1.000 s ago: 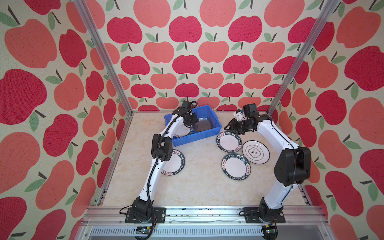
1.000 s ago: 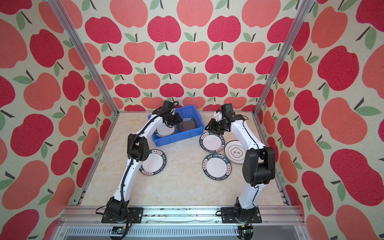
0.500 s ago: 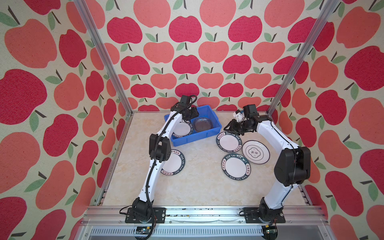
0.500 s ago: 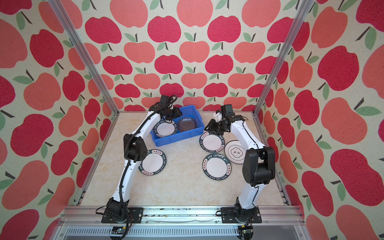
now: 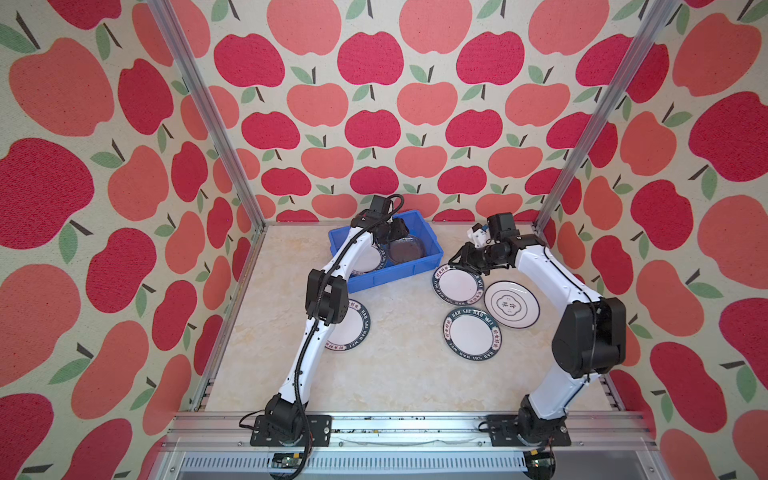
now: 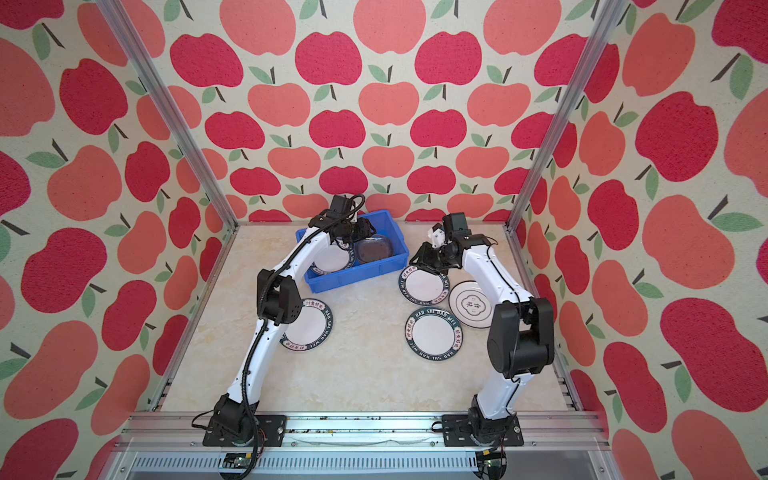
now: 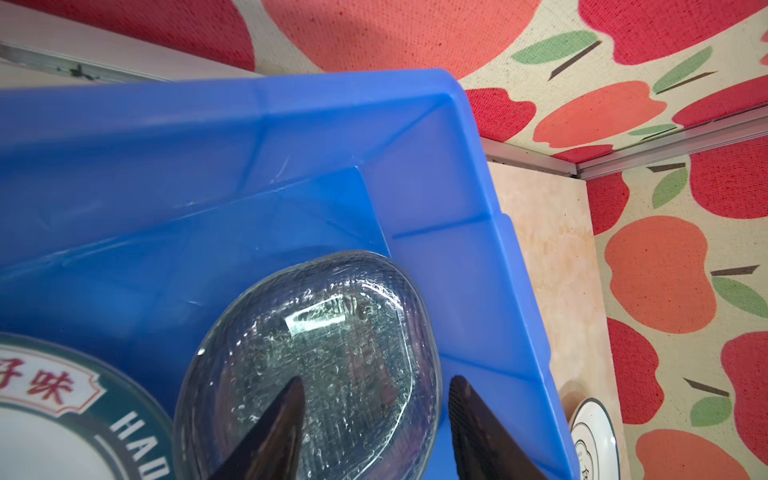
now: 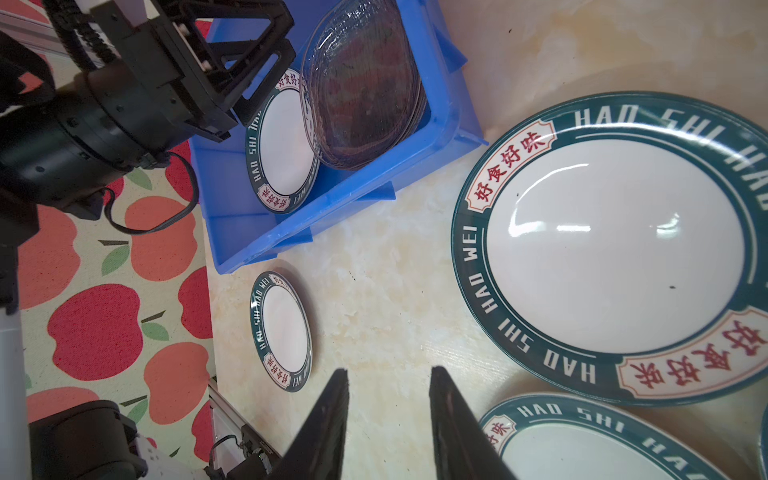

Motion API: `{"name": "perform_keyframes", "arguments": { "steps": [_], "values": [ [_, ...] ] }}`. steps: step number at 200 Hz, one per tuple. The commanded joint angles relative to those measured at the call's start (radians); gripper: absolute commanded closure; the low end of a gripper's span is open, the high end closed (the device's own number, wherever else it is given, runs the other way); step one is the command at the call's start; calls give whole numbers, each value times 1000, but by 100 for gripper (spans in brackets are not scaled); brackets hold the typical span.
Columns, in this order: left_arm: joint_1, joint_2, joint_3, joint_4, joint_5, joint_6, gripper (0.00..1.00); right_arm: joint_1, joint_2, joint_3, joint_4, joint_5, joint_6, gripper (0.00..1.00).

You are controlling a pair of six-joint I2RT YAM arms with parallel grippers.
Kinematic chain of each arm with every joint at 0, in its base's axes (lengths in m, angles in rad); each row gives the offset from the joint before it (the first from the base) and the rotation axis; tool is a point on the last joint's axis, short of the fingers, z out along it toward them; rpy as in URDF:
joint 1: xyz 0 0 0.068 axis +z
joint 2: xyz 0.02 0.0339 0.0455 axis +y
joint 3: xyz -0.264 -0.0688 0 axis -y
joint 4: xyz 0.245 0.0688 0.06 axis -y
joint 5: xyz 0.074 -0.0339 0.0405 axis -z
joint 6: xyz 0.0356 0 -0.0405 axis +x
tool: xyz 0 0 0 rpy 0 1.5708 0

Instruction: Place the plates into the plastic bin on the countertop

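The left gripper (image 5: 392, 232) has lifted off the green-rimmed plate (image 5: 369, 262) it was pressed low over a second ago. That plate now lies flat in the left half of the blue bin (image 5: 395, 277), next to the stack of clear glass plates (image 5: 408, 249).

The left arm arches up from the front rail. Its elbow hangs over another lettered plate (image 5: 354, 328), and its wrist tips down above the bin. Its jaws stand well apart with nothing in them. In the left wrist view the fingertips (image 7: 291, 399) hover over the glass stack.

The right arm has not budged. The right gripper (image 5: 463, 259) hangs just over the far edge of the nearest countertop plate (image 5: 458, 284), fingers partly spread and empty. The right wrist view shows only bare countertop (image 8: 386, 291) between them.

That wrist view also shows the glass stack's edge overlapping the binned plate's rim, which the arm hides from above. Both top views show the emblem plate (image 5: 512, 304) and the front plate (image 5: 472, 332) lying flat to the right.
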Motion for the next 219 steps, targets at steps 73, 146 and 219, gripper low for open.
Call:
{"name": "perform_keyframes", "arguments": {
  "steps": [73,146,219],
  "values": [
    [8,116,-34,123,57,-65,42,27,-60,-28,-31,10,17,64],
    [34,85,15,169,82,-56,36,48,-99,-31,-16,5,22,64],
    [-34,124,-36,229,164,-119,36,70,-64,-76,56,-32,76,64]
  ]
}}
